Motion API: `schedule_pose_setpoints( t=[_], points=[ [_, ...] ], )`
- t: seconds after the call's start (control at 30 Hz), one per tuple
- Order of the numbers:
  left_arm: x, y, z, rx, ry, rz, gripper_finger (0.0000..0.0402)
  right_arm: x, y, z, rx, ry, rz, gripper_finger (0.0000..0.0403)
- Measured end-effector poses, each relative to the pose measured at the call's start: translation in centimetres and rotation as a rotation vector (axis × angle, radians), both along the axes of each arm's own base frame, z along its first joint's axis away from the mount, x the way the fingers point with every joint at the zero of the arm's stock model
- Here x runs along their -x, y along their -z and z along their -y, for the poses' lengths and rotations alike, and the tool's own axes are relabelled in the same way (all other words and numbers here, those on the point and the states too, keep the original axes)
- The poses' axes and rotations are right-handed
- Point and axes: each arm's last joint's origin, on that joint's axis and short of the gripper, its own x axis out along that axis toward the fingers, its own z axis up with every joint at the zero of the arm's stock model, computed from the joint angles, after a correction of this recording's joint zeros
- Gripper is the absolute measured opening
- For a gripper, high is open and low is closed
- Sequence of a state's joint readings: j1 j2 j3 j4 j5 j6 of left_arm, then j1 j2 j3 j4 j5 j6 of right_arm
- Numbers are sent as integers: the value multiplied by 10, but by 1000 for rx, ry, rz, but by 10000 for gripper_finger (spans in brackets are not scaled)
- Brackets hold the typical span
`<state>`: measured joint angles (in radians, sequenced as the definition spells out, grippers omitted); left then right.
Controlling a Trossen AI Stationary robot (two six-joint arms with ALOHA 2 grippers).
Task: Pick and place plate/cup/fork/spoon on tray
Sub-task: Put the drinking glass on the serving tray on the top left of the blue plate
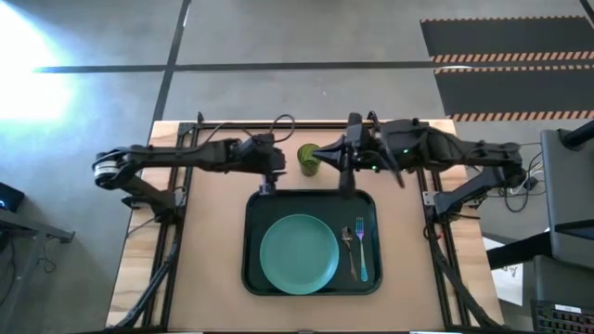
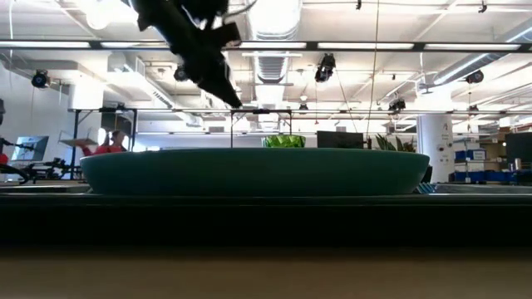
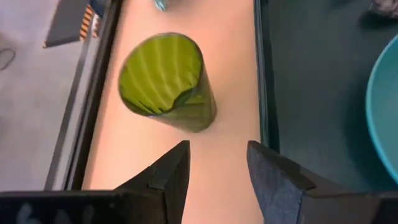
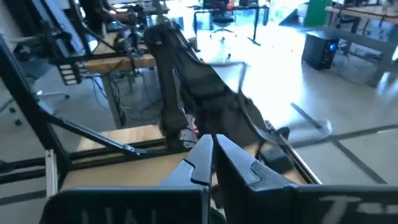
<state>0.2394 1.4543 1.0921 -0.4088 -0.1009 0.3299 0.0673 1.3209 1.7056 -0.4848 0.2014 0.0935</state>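
The olive-green cup (image 1: 308, 160) (image 3: 166, 81) stands on its base on the bare table, just beyond the tray's far rim. My left gripper (image 1: 270, 182) (image 3: 217, 168) is open to the cup's left, with nothing between its fingers. My right gripper (image 1: 321, 151) (image 4: 211, 155) is shut on nothing and held high near the cup, pointing toward the left arm. The dark green tray (image 1: 255, 209) (image 3: 292, 74) holds the teal plate (image 1: 299, 253) (image 2: 258, 170). The spoon (image 1: 348, 243) and the fork (image 1: 361, 250) lie side by side on the tray, right of the plate.
The table's metal frame rail (image 3: 81, 112) runs along the far edge behind the cup. Bare tabletop (image 1: 213, 278) lies to the left and right of the tray. Both arms reach in over the table's far part.
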Motion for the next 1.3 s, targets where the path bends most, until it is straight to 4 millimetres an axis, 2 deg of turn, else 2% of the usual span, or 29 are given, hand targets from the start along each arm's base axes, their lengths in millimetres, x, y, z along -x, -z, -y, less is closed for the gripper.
schedule_pose_setpoints(
  t=[0.1,0.37,0.5,0.63,0.9,1.3],
  points=[
    [-14,2,-4,-28,30,-20,143,9,-7,1,3,0,-35,9],
    [-55,-14,-13,-113,105,-12,143,23,-9,1,-49,14,-92,9],
    [-64,-12,-16,-114,140,-114,143,27,-10,1,-66,1,-92,9],
    [-70,-1,-18,-106,149,-184,143,36,-18,1,-71,-30,-46,9],
    [-73,6,-21,-142,148,-212,143,58,-30,2,-72,-35,3,9],
    [-69,6,-35,-142,121,-220,143,60,-32,3,-72,-35,9,9]
  ],
)
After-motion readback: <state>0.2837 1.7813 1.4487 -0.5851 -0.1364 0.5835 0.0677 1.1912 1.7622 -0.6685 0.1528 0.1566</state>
